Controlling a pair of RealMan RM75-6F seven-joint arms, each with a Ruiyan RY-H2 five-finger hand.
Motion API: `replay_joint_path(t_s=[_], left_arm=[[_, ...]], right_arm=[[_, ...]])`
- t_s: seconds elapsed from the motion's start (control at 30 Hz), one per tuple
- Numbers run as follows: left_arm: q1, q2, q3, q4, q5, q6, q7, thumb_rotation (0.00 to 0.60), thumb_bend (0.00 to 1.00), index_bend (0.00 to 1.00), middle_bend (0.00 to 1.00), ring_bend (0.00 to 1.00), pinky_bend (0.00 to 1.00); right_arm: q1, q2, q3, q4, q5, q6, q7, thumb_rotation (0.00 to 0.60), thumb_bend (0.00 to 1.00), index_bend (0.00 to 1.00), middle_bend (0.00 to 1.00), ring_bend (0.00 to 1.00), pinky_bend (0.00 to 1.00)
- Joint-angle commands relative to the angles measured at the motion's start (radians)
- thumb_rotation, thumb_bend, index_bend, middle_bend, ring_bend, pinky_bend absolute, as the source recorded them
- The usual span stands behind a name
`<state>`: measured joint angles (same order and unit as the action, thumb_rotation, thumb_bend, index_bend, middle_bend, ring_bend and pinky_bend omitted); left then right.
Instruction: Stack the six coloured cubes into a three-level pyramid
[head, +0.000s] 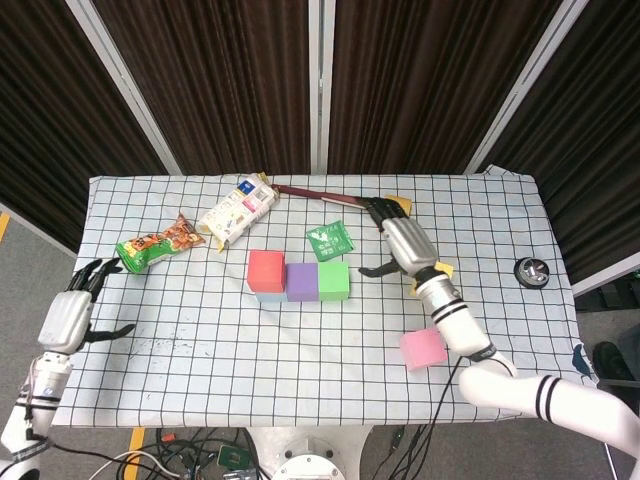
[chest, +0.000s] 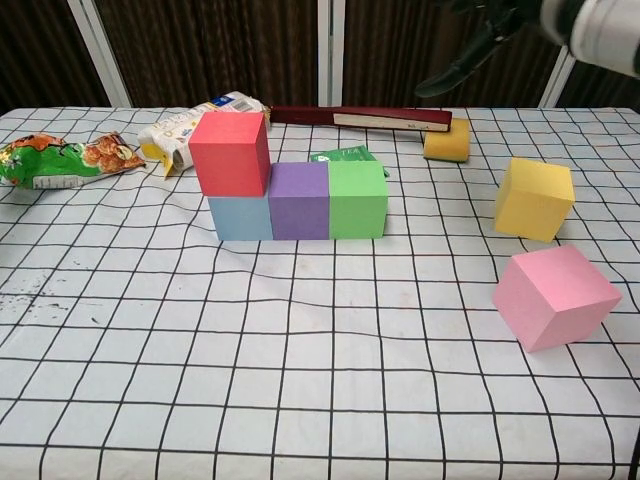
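Observation:
A red cube sits on a light blue cube at the left end of a row with a purple cube and a green cube. The yellow cube stands to the right, and the pink cube lies tilted nearer the front. My right hand hovers open, fingers spread, between the green and yellow cubes, hiding most of the yellow one in the head view. My left hand hangs open at the table's left edge, far from the cubes.
At the back lie a snack bag, a white carton, a dark red folded fan, a yellow sponge and a green sachet. A small black round object sits just inside the right edge.

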<state>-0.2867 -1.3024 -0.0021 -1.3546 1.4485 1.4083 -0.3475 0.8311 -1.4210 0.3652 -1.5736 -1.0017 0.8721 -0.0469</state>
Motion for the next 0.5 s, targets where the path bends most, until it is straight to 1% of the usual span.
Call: replay_joint_path(t_s=[0.03,0.13,0.27,0.37,0.5], left_arm=[[0.045,-0.005,0.040,0.049,0.046,0.046,-0.011,0.600,0.00,0.08,0.17,0.04,0.12],[0.068,-0.019,0.054,0.068,0.062,0.060,-0.001,0.600,0.00,0.08,0.17,0.04,0.11],[0.083,-0.032,0.068,0.072,0.068,0.043,-0.009,0.600,0.00,0.08,0.17,0.04,0.11],[0.093,-0.055,0.071,0.093,0.078,0.046,0.010,0.600,0.00,0.08,0.17,0.04,0.11],[0.107,-0.090,0.064,0.114,0.097,0.077,0.045,0.600,0.00,0.08,0.17,0.04,0.10]], right_arm=[[0.105,-0.075,0.001,0.017,0.121,-0.081,-0.097,0.600,0.00,0.00,0.07,0.00,0.00],[0.172,-0.117,0.004,0.030,0.200,-0.108,-0.152,0.600,0.00,0.00,0.07,0.00,0.00],[0.252,-0.183,-0.001,0.065,0.288,-0.111,-0.223,0.600,0.00,0.00,0.07,0.00,0.00],[0.305,-0.233,-0.003,0.094,0.331,-0.092,-0.270,0.600,0.00,0.00,0.06,0.00,0.00],[0.354,-0.299,-0.001,0.144,0.374,-0.046,-0.320,0.600,0.00,0.00,0.06,0.00,0.00]])
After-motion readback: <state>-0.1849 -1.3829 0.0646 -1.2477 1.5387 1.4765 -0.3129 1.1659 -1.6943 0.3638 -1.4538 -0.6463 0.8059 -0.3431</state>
